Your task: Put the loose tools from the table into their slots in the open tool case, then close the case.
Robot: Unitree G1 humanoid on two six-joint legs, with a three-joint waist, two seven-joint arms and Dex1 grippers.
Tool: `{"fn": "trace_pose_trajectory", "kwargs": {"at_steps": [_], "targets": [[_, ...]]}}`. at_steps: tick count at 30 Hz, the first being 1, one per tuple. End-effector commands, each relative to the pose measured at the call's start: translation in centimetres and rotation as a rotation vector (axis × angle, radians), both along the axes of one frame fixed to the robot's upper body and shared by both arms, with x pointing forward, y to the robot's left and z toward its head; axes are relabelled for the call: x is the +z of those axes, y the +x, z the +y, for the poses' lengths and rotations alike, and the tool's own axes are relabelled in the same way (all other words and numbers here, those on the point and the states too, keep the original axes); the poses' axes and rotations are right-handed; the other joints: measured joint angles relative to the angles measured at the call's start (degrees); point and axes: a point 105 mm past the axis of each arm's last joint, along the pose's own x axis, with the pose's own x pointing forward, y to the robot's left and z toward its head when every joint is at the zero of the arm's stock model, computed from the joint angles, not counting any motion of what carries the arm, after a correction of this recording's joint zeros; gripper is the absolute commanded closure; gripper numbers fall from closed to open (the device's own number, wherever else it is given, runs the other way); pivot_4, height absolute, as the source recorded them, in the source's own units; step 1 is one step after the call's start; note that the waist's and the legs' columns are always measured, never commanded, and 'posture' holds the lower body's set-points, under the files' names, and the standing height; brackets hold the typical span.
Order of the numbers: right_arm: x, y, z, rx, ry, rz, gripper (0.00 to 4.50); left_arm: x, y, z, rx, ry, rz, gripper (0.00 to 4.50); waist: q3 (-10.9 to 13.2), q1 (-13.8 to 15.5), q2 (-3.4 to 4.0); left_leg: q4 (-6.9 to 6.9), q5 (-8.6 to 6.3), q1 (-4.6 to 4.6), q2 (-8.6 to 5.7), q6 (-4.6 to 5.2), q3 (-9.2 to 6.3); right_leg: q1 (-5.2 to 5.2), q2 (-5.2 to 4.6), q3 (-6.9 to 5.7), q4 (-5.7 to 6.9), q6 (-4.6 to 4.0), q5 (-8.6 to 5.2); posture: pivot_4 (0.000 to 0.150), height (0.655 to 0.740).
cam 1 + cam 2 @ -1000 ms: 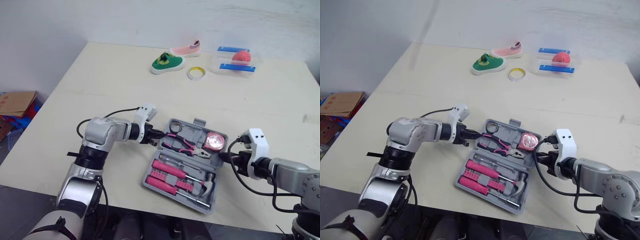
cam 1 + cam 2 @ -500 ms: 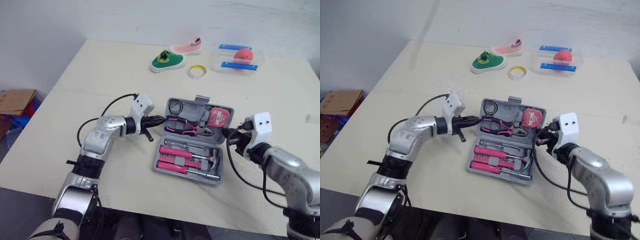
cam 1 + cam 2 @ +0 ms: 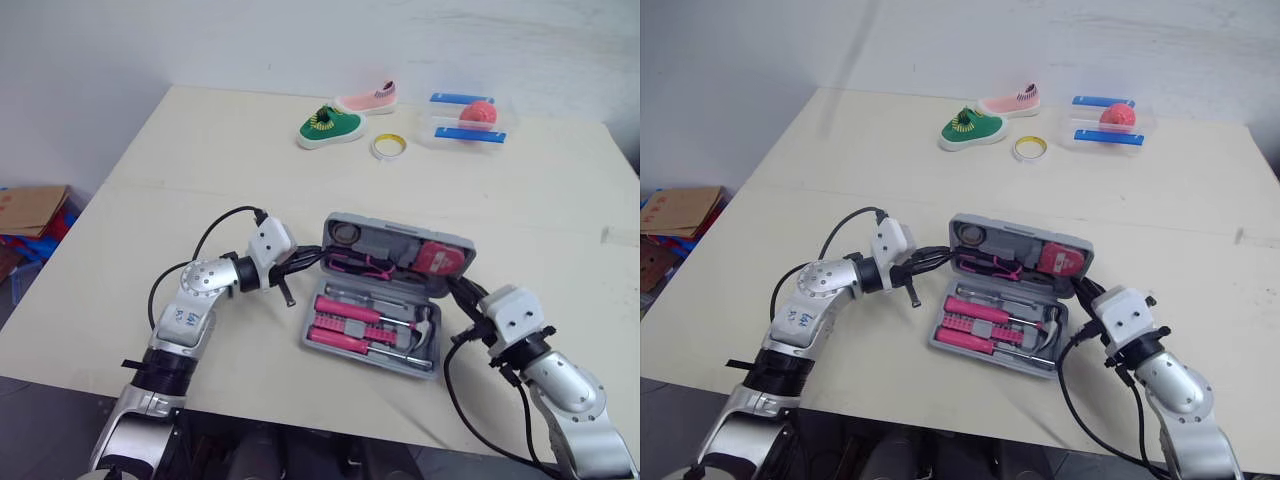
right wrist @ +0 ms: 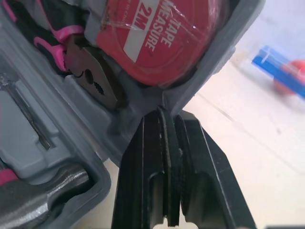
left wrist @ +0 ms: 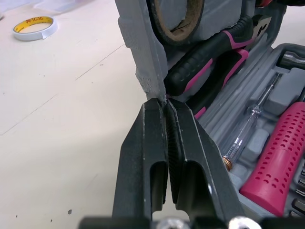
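Tool case [image 3: 312, 338] open on the worktop [image 3: 200, 180], near the front edge, between the two arms. Its long axis runs left to right, the right end slightly nearer the robot. The base lies flat with pink-handled screwdrivers [image 3: 345, 310] and a hammer [image 3: 422, 332] in their slots. The lid [image 3: 395, 234] forms the far half and stands partly raised, its inside facing the robot, with pliers [image 3: 366, 268] and a red tape measure [image 3: 438, 258] seated in it.

Left gripper [image 5: 166, 102]: fingers [image 5: 143, 143] pressed together, tips touching the lid's left rim, just beside the pliers' handles. Right gripper [image 4: 164, 114]: fingers [image 4: 195, 157] likewise together, tips against the lid's right corner, below the tape measure.

Left arm bent at the elbow, forearm reaching rightward, low over the worktop. Right forearm reaches forward and leftward from the near right toward the lid's right end.
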Motion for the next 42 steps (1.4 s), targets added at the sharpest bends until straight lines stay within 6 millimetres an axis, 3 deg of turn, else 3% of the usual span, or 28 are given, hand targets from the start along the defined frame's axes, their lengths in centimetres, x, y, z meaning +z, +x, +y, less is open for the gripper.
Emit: {"fn": "trace_pose_trajectory", "kwargs": {"at_steps": [1,3,6,8,12,15,17,18,19,22,23,26,29,33,34,35,38,42], "targets": [[-0.8,-1.6,-0.5,0.066,-0.178,-0.069,4.48,-0.6,-1.3,0.7,-0.019,0.062,-0.048,4.50,0.0,0.0,0.00,-0.05,-0.01,0.10,0.00,-0.03,0.05,0.05,0.00,0.03,0.00,-0.01,-0.02,0.150,0.7304],[-0.6,-2.1,-0.4,0.094,-0.210,-0.104,4.50,-0.7,-1.7,0.9,-0.018,0.045,-0.027,3.89,0.0,0.1,0.00,-0.04,-0.04,0.23,0.03,-0.11,0.10,0.14,0.00,0.07,-0.01,-0.02,-0.06,0.150,0.7304],[1.2,-4.1,0.0,0.174,-0.285,-0.189,3.40,-0.8,-3.3,1.8,-0.012,0.038,0.013,2.69,0.0,0.1,0.01,-0.02,-0.04,0.24,0.02,-0.10,0.15,0.14,-0.02,0.13,0.01,-0.02,-0.06,0.150,0.7304],[1.8,-5.1,-0.1,0.185,-0.313,-0.196,2.36,-0.7,-4.4,2.4,-0.015,0.045,0.030,1.75,0.0,0.0,-0.05,-0.05,-0.08,0.25,0.09,-0.14,0.13,0.14,0.00,0.12,-0.01,-0.03,-0.08,0.150,0.7304],[3.7,-11.1,1.0,0.367,-0.359,-0.015,0.33,0.9,-7.9,8.1,0.052,0.033,0.246,0.01,0.1,0.0,0.05,-0.10,-0.18,0.31,0.16,-0.22,0.13,0.07,0.02,0.15,0.16,-0.13,-0.26,0.150,0.7304],[2.2,-13.5,1.3,0.430,-0.312,0.232,0.33,0.5,-11.2,11.4,0.018,0.087,0.483,0.01,0.0,-0.3,-0.25,-0.08,-0.25,0.44,0.38,-0.31,-0.03,0.14,0.18,-0.03,0.24,-0.45,-0.48,0.150,0.7304],[2.5,-14.2,0.8,0.406,-0.216,0.370,0.33,0.9,-12.7,13.0,-0.009,0.133,0.576,0.01,0.1,-0.4,-0.21,-0.08,-0.37,0.45,0.38,-0.55,-0.03,0.14,0.14,-0.07,0.16,-0.60,-0.49,0.150,0.7304],[2.7,-14.3,0.7,0.398,-0.183,0.413,0.33,1.1,-12.9,13.6,-0.011,0.150,0.608,0.01,0.1,-0.2,-0.23,-0.07,-0.37,0.48,0.36,-0.54,-0.03,0.14,0.08,-0.08,0.14,-0.74,-0.53,0.150,0.7304],[2.9,-14.4,0.7,0.395,-0.165,0.437,0.33,1.1,-13.0,13.9,-0.009,0.161,0.628,0.01,0.1,-0.1,-0.26,-0.07,-0.35,0.48,0.36,-0.51,-0.08,0.18,0.07,-0.13,-0.04,-1.66,-0.93,0.150,0.7304],[3.0,-14.2,1.6,0.389,0.033,0.547,0.33,1.4,-10.3,13.9,0.032,0.173,0.549,0.01,0.0,0.2,0.02,-0.11,-0.40,0.50,0.38,-0.43,-0.44,0.38,0.06,-0.39,-0.84,-1.79,-0.68,0.150,0.7304],[3.0,-13.9,2.2,0.410,0.068,0.555,0.33,1.6,-9.0,13.3,0.030,0.175,0.491,0.01,0.0,0.4,0.05,-0.26,-0.44,0.50,0.39,-0.38,-0.62,0.51,0.07,-0.52,-1.30,-1.83,-0.55,0.150,0.7304],[2.2,-12.6,3.4,0.430,0.165,0.623,1.18,2.0,-4.4,10.6,0.016,0.167,0.372,0.86,-0.2,0.9,-0.05,-0.94,-0.36,0.34,0.27,-0.22,-0.63,0.97,0.02,-0.62,-2.15,-1.73,-0.13,0.150,0.7304],[1.0,-12.5,4.2,0.464,0.190,0.722,2.55,1.7,-1.9,7.9,-0.035,0.186,0.360,2.05,-0.3,1.5,-0.20,-0.84,-0.36,0.23,0.15,0.34,-0.43,0.74,-0.09,-0.58,-1.61,-0.81,0.28,0.150,0.7304],[-0.9,-12.4,4.5,0.455,0.160,0.817,4.48,1.3,1.1,4.7,-0.067,0.210,0.323,3.86,-0.3,1.7,-0.19,0.13,-0.93,-0.04,0.27,-0.07,-0.42,0.51,0.09,-0.54,-0.87,-0.16,-0.55,0.150,0.7304],[-1.3,-12.3,4.6,0.446,0.158,0.834,4.50,1.2,1.8,3.8,-0.082,0.215,0.316,4.30,-0.3,1.8,-0.20,0.15,-0.97,-0.03,0.26,-0.09,-0.44,0.49,0.10,-0.54,-0.78,-0.14,-0.66,0.150,0.7304],[-1.8,-11.9,4.6,0.433,0.147,0.834,4.50,0.9,2.4,2.3,-0.114,0.228,0.304,4.45,-0.3,1.9,-0.20,0.19,-0.99,-0.08,0.25,-0.08,-0.45,0.45,0.12,-0.56,-0.78,-0.11,-0.69,0.150,0.7304],[-3.1,-10.8,4.7,0.393,0.108,0.832,4.50,-0.2,3.2,-0.9,-0.199,0.272,0.287,4.45,-0.3,1.9,-0.23,0.35,-1.03,-0.10,0.18,-0.02,-0.43,0.49,0.12,-0.56,-0.77,-0.04,-0.67,0.150,0.7304],[-3.7,-9.3,4.1,0.306,0.104,0.804,4.50,-0.9,3.2,-3.4,-0.281,0.284,0.283,4.45,-0.2,1.3,-0.25,0.73,-1.21,-0.07,0.16,0.34,-0.31,0.57,0.07,-0.40,-0.57,0.10,-0.59,0.150,0.7304]]}}
